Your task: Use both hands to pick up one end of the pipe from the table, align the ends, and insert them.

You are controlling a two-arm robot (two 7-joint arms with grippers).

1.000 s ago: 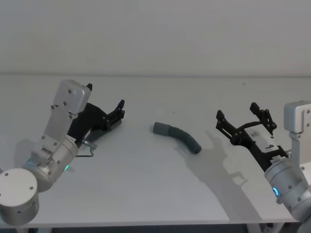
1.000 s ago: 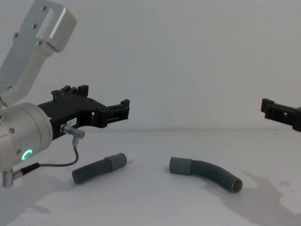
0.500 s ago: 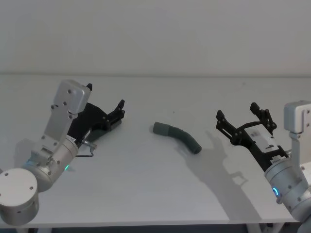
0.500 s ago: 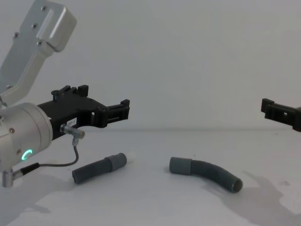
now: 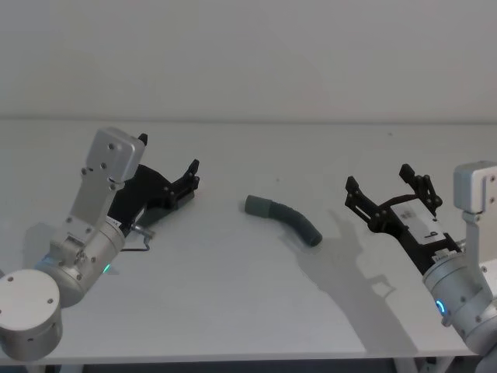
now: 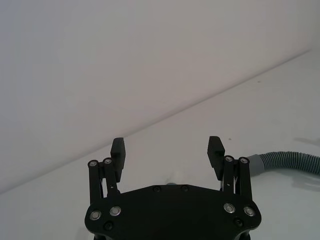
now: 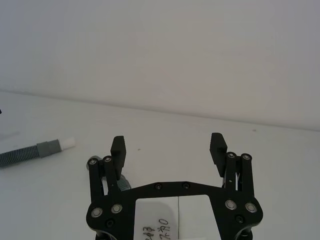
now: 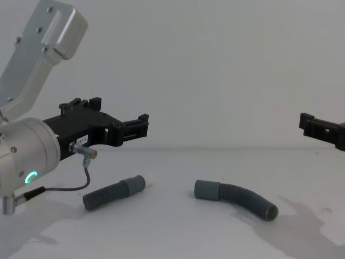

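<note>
Head view: the left gripper (image 5: 192, 176) is hovering above the table (image 5: 233, 295) with its two black fingers spread wide and nothing between them. The left wrist view is showing the same wide gap at the left gripper (image 6: 166, 145), with bare table beyond the fingertips.

In the chest view, the short hose piece (image 8: 113, 192) is lying flat on the table directly beneath the left gripper (image 8: 141, 125), well clear of its fingers. Its cuff (image 8: 135, 184) is pointing towards the other piece.

The right gripper (image 5: 378, 177) is hanging above the table on the opposite side, also spread wide and holding nothing. The right wrist view is confirming this: the right gripper (image 7: 167, 141) is gaping over bare surface, and the short hose piece (image 7: 30, 152) is lying far to the left of it with its white tip (image 7: 69, 142) showing.

The curved hose piece (image 5: 283, 219) is resting on the table between the two grippers, apart from both and somewhat nearer the right one. Its smooth cuff (image 5: 256, 206) is facing the left gripper and its open far end is turning towards the right gripper. In the chest view the curved hose piece (image 8: 237, 198) is sitting lower than both grippers, untouched.
</note>
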